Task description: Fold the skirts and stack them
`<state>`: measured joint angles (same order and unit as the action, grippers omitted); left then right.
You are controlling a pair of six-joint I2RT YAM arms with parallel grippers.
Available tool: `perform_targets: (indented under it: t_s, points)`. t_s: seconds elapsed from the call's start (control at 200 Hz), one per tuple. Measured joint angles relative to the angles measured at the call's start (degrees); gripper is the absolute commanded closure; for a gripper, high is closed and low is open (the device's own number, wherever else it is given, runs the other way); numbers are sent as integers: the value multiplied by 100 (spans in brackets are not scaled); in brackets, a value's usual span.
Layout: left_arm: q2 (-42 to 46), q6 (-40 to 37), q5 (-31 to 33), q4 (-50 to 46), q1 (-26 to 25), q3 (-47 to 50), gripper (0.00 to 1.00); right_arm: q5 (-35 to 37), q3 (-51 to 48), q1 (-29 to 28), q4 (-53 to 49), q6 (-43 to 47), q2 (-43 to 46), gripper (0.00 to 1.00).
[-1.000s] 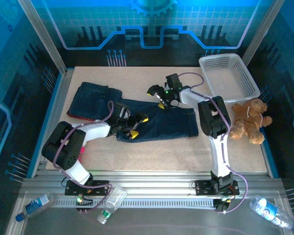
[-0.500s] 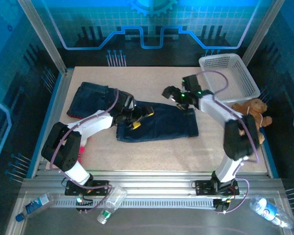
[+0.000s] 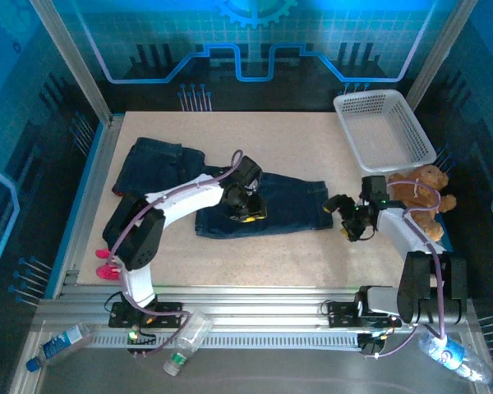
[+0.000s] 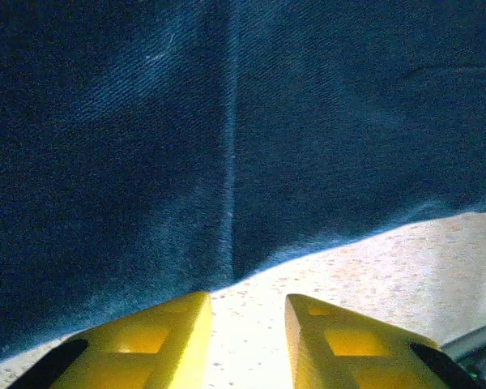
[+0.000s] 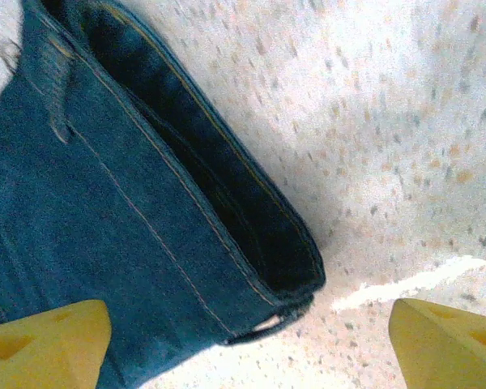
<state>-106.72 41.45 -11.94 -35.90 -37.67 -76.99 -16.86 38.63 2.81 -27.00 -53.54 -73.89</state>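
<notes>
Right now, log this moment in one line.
left pincer: part open, empty, at edge of jeans | right pincer: open, at their right corner

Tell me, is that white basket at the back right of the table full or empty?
Empty. Seen from above, the white basket has a bare mesh floor, with nothing lying in it.
</notes>
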Motion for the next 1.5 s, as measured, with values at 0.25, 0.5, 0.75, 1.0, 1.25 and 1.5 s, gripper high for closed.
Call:
perform_targets:
  t_s: [0.25,0.5,0.75,1.0,1.25,1.5]
  points:
    - [-420,-149,-168,-249,-57,-330,84,-481,-153,0,400,22,-166,19]
    - [-538,-157,-254,-330,-114,-442,86,-654,-234,-2,737,-11,-455,20]
    - [-662,-160,-348,-431,-114,-463,86,-680,-354,-28,1001,-136,-621,24]
    - [-831,-203,-439,-457,-114,-529,86,-684,-459,-76,1453,-361,-804,43]
    - [-1174,-289,-492,-455,-111,-564,88,-763,-518,-212,1974,-444,-916,79]
    - [-1259,-291,-638,-461,-103,-638,88,-669,-647,-282,2306,-343,-708,100]
